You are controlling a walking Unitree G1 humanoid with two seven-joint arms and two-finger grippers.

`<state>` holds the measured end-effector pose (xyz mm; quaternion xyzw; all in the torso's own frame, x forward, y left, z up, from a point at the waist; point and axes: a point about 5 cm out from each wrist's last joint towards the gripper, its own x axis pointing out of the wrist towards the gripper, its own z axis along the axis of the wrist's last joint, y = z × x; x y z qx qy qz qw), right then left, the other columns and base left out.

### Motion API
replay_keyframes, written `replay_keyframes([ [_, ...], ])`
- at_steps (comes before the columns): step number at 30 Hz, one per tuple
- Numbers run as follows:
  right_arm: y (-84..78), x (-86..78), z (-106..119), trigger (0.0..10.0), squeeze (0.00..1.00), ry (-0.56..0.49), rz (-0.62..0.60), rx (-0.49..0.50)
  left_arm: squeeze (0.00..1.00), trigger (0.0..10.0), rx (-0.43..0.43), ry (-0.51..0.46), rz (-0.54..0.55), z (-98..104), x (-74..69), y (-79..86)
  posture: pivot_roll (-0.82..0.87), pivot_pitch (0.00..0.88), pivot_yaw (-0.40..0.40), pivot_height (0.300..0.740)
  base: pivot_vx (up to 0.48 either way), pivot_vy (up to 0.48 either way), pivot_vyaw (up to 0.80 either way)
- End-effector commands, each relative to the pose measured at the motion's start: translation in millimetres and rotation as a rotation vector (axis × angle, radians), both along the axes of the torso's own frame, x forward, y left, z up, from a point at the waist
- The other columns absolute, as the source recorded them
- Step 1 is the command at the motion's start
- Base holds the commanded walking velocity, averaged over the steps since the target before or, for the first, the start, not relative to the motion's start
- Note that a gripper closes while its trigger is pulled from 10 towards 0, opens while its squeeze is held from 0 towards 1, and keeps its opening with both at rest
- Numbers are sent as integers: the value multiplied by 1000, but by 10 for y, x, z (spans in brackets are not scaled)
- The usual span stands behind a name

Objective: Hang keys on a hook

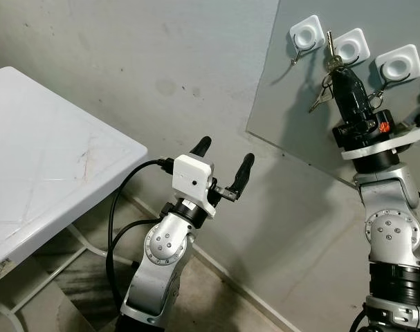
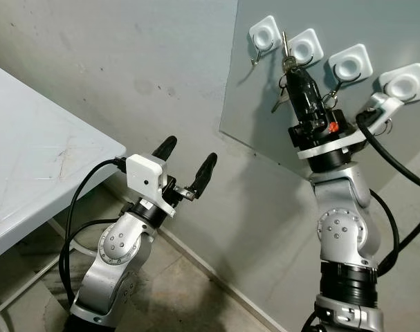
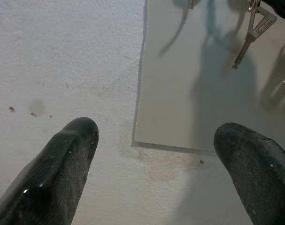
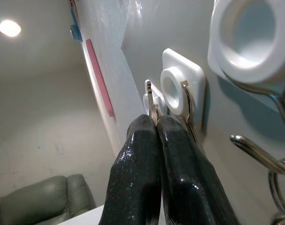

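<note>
A grey board (image 1: 293, 117) on the wall carries a row of white hook mounts (image 1: 306, 32), each with a metal hook below it. My right gripper (image 1: 339, 71) is raised against the board between the first mount and the second mount (image 1: 351, 45). It is shut on a bunch of keys (image 1: 329, 43): one key sticks up above the fingertips, another (image 1: 318, 102) dangles beside the fingers. In the right wrist view the fingers (image 4: 180, 154) pinch a key blade (image 4: 150, 98) right by a mount (image 4: 176, 88). My left gripper (image 1: 224, 160) is open, held low before the wall, and holds nothing.
A white table (image 1: 43, 159) stands at the left, its corner near my left arm. Two further hook mounts (image 2: 349, 61) (image 2: 403, 83) sit to the right of my right gripper. A black cable (image 2: 396, 166) loops beside the right arm.
</note>
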<state>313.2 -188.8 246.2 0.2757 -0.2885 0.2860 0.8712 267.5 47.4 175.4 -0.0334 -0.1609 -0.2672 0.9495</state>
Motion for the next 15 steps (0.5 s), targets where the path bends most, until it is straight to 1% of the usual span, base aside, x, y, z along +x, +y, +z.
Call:
replay_keyframes([
  [1, -103, 39, 119, 10000, 0, -33, -54, -3, 0, 10000, -34, -10, -20, 47, -40, -86, -35, 52, -76, 740, 0, 0, 0],
  [12, -63, 62, 130, 10000, 0, -42, -52, -38, 0, 10000, -36, -11, -16, 46, -49, -80, -32, 53, -77, 740, 0, 0, 0],
  [14, -39, 80, 82, 10000, 0, -16, -40, -85, 0, 10000, -36, -10, -18, 47, -52, -82, -32, 55, -77, 740, 0, 0, 0],
  [15, -38, 80, 79, 10000, 0, -14, -38, -89, 0, 10000, -36, -10, -19, 47, -53, -82, -31, 55, -77, 740, 0, 0, 0],
])
